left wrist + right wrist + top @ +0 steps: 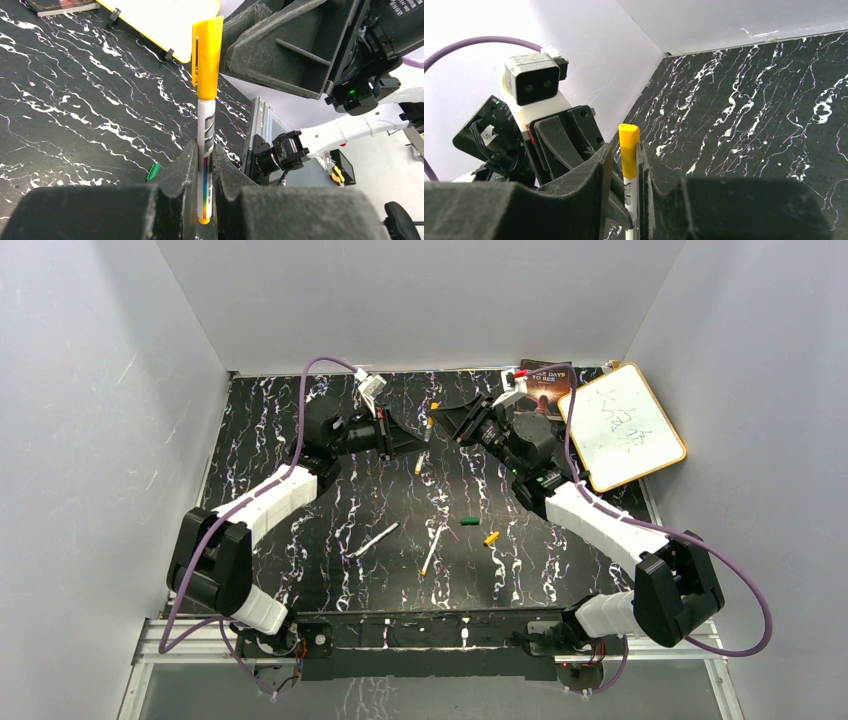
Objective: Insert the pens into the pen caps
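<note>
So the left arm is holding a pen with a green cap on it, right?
No, the cap is yellow, as the left wrist view shows; the left gripper does hold the pen. The green cap lies loose on the table.

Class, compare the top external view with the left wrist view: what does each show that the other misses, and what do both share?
Only top external: two loose pens and a yellow-orange cap lying apart from them.
Only left wrist: the printed barrel of the capped pen clamped in the left gripper, and the clip on its yellow cap.
Both: that capped pen, the green cap and the whiteboard.
</note>
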Controlling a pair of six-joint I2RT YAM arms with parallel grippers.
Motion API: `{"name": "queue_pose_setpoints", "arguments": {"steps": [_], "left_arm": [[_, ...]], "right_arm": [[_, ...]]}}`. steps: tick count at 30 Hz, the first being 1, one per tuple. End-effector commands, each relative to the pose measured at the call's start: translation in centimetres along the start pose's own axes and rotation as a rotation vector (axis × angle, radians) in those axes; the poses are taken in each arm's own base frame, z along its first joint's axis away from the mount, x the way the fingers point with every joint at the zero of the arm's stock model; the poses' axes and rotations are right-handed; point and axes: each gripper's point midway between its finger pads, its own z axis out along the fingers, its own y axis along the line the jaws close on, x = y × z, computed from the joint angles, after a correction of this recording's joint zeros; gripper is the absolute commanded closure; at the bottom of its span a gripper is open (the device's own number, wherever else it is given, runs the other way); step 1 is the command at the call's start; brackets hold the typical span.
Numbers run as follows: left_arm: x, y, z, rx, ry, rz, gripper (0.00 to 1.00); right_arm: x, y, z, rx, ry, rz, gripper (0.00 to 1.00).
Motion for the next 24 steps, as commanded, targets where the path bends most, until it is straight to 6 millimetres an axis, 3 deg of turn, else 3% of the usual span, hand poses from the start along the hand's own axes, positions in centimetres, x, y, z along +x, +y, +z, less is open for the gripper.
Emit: {"name": "queue_pose_setpoints", "arguments": {"steps": [1,10,17,24], "left_arm": [[-2.3,-2.2,-0.6,0.038,-0.051,0.133,1.0],[-1.6,-2.7,-0.4,0.061,-0.011,0.146,1.0],[-1.7,-4.0,-0.4,0.099,-0.004,0.172,1.0],[-1.6,-4.2,-0.5,0.094,-0.007,0.196,1.0]], "right_arm": [[-3.0,3.5,0.2,-0.086,-0.061,-0.055,0.76],[-4.1,4.1,1.0,-0.089,-0.063,-0.118,0.55],[-3.4,2.8,2.4,-0.04,-0.012,-0.149,0.47],[-3.1,2.5,3.3,-0.024,0.026,-0.165,0.46]]}}
